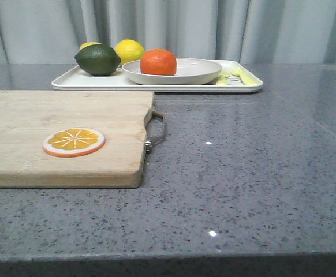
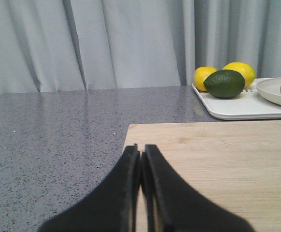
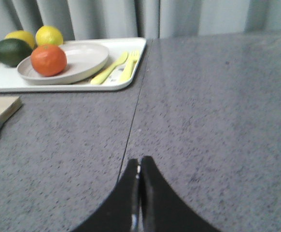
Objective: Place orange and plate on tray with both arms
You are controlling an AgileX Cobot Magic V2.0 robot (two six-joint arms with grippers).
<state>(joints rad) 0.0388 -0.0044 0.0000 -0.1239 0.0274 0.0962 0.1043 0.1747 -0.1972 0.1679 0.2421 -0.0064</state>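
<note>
Orange (image 1: 158, 62): seen in the upper middle of the front view, resting in the plate at its left side; also seen at upper left of the right wrist view.
Plate (image 1: 200, 74): set on the tray, slightly right of the tray's middle; off-white, shallow, much wider than the orange.
Tray (image 1: 99, 83): laid across the upper part of the front view on the grey speckled table (image 1: 243, 190), just beyond the far edge of the cutting board.
Lime (image 1: 97, 59): dark green, placed on the left end of the tray, just beside the plate.
Lemons (image 1: 129, 51): two yellow ones are seen behind the lime, one largely hidden by it.
Yellow cutlery (image 3: 116, 67): laid on the right part of the tray, beside the plate.
Cutting board (image 1: 64, 156): wooden, found at the left of the front view, with a metal handle (image 1: 155, 131) on its right edge.
Orange slice (image 1: 74, 141): laid flat on the board, well apart from the tray.
Left gripper (image 2: 140, 159): fingers pressed together, nothing held; hung over the near left corner of the board.
Right gripper (image 3: 139, 169): fingers closed against each other, nothing grasped; hung over bare table, well apart from the tray.
</note>
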